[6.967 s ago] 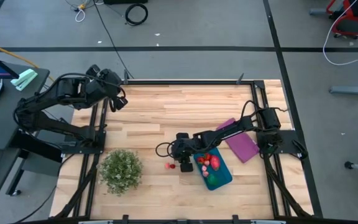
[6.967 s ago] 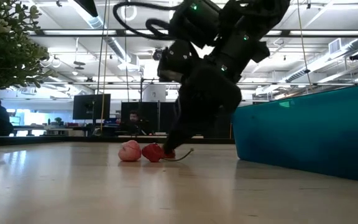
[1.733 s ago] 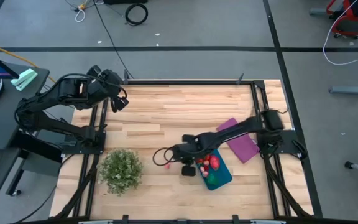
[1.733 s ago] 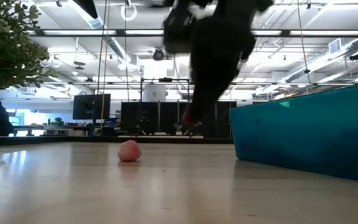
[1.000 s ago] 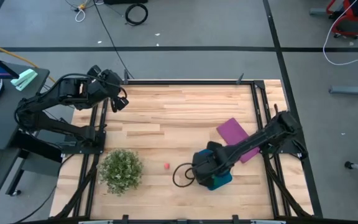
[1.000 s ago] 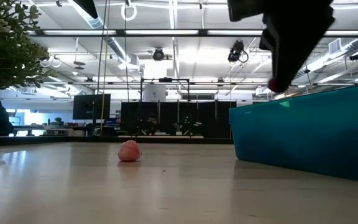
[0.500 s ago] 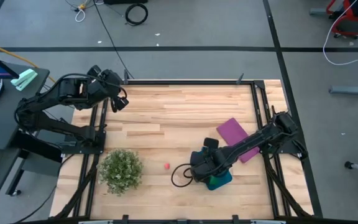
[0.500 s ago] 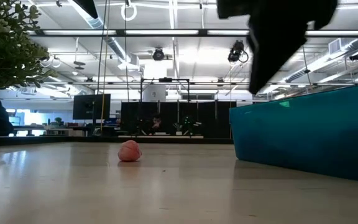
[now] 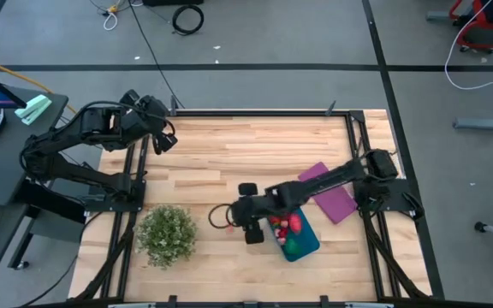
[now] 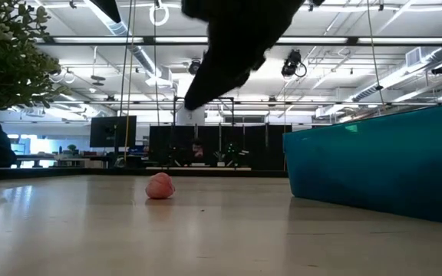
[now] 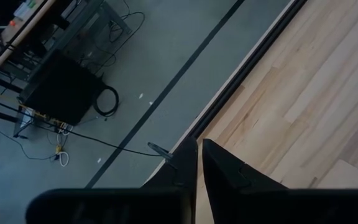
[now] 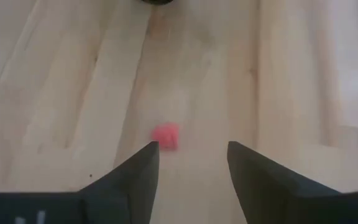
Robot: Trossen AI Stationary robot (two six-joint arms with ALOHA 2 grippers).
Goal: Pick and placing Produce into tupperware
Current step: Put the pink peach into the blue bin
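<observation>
The teal tupperware [image 9: 305, 246] [image 10: 382, 161] sits on the table's near right part, with red produce [image 9: 291, 224] and a green piece [image 9: 291, 246] lying in it. One pinkish piece [image 10: 159, 185] [image 12: 165, 135] rests on the bare wood to the tupperware's left. My right gripper [image 9: 248, 229] [image 12: 191, 155] hangs open above the table just left of the tupperware, well clear of the pinkish piece, which shows ahead between its fingers. Its dark tip [image 10: 194, 98] is high in the low view. My left gripper [image 9: 168, 139] [image 11: 197, 163] waits shut over the table's far left corner.
A bushy green plant clump [image 9: 167, 233] [image 10: 6, 54] stands near the table's near left. A flat purple rectangle [image 9: 332, 197] lies just beyond the tupperware, toward the far right. A dark cable loop [image 9: 221, 214] hangs by my right gripper. Bare wood fills the table's middle and far part.
My right gripper has swung from above the tupperware toward the table's left, ending over the wood by the pinkish piece. A red piece that showed at its fingertips a second ago is gone from them. The pinkish piece has stayed where it was.
</observation>
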